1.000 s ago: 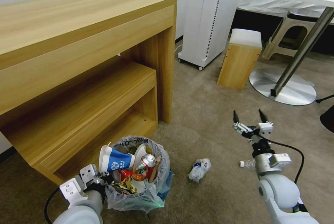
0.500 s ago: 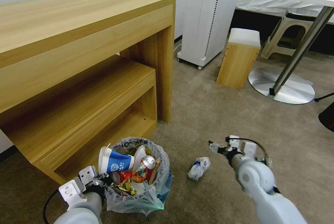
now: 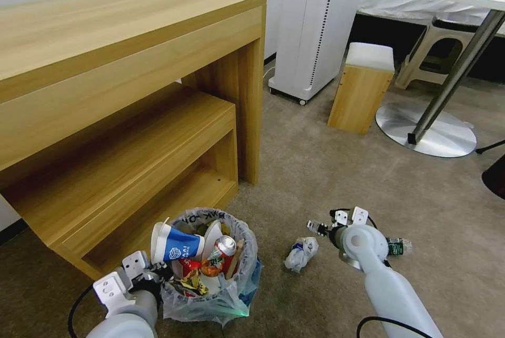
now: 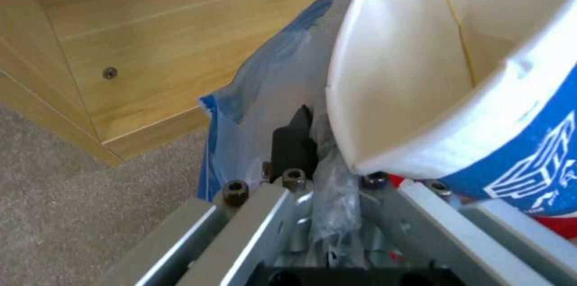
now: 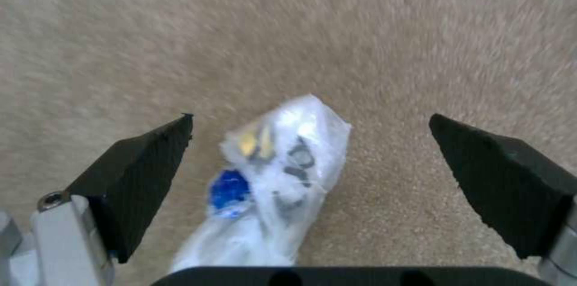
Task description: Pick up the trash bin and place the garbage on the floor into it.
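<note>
Writing on bag rim: black capital letters run along the rim of the trash bin liner, on the side nearest the wooden desk; they cannot be read as a word.
Paper cup: a blue-and-white paper cup lies on top of the bin's load, mouth turned away from the crumpled wrapper, with a white cube-like logo and small white lettering too fine to read.
Can: a crushed red can sits in the bin beside the cup, silver top up.
Bottle: a green-labelled plastic bottle lies on the floor on the far side of the right arm from the wrapper; label text unreadable.
Crumpled wrapper: a whitish crumpled wrapper with blue, yellow and dark print, nothing legible, lies on the carpet just beside the bin.
Wrapper versus jaws: in the right wrist view it lies between the two black fingertips, touching neither, nearer the one marked.
Wrapper axis: elongated, its long axis crossing the line between the fingertips.
Right gripper: low over the carpet just beside the wrapper, jaws spread wide, holding nothing.
Left gripper: at the bin's rim, on the side away from the wrapper, jaws closed onto the bag-lined edge.
</note>
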Tool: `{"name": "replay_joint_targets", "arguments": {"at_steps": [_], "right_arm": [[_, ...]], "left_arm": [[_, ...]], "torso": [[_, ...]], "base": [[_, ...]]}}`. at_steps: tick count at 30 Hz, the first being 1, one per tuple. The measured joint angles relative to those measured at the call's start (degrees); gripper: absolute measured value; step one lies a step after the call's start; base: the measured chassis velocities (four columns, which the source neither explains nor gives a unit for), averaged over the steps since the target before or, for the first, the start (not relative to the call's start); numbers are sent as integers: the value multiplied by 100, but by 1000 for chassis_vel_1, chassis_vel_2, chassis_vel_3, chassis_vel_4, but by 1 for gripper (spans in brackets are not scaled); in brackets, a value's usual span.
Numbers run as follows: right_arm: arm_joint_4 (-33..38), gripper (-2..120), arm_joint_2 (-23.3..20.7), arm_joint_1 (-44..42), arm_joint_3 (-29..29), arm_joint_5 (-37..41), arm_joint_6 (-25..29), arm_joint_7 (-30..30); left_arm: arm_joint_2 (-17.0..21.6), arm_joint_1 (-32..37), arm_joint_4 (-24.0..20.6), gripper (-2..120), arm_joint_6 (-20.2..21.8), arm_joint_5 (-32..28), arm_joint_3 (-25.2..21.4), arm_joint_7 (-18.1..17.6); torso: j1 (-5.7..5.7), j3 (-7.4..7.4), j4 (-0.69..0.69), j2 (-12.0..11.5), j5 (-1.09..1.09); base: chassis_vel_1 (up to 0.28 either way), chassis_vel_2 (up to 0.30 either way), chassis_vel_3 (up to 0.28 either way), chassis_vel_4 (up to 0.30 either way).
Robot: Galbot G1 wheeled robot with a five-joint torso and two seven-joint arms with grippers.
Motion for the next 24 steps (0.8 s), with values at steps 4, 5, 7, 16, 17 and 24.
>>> {"name": "replay_joint_targets", "arguments": {"at_steps": [4, 5, 7, 16, 17, 24], "right_arm": [[-356, 100, 153, 174, -43, 59, 17, -99], [-444, 100, 203, 219, -65, 52, 22, -121], [-593, 100, 295, 298, -112, 2, 29, -183], [-940, 100, 541, 391, -306, -240, 44, -334], [-1033, 100, 584, 403, -325, -332, 47, -365], [-1354, 99, 702, 401, -363, -752, 50, -573]], "left_arm": [[-30, 3, 1, 1, -9, 54, 36, 0], [-36, 8, 1, 1, -10, 62, 44, 0], [-37, 15, 1, 1, -16, 69, 42, 0], [-70, -22, 23, 1, -26, 120, 97, 0], [-71, -31, 39, 1, -28, 126, 108, 1], [-63, -63, 101, 1, -53, 132, 110, 5]], "torso": [[0, 0, 1, 0, 0], [0, 0, 0, 0, -1], [0, 0, 1, 0, 0], [0, 0, 1, 0, 0], [0, 0, 0, 0, -1], [-1, 0, 0, 0, 0]], "base": [[0, 0, 0, 0], [0, 0, 0, 0], [0, 0, 0, 0], [0, 0, 0, 0], [0, 0, 0, 0], [0, 0, 0, 0]]}}
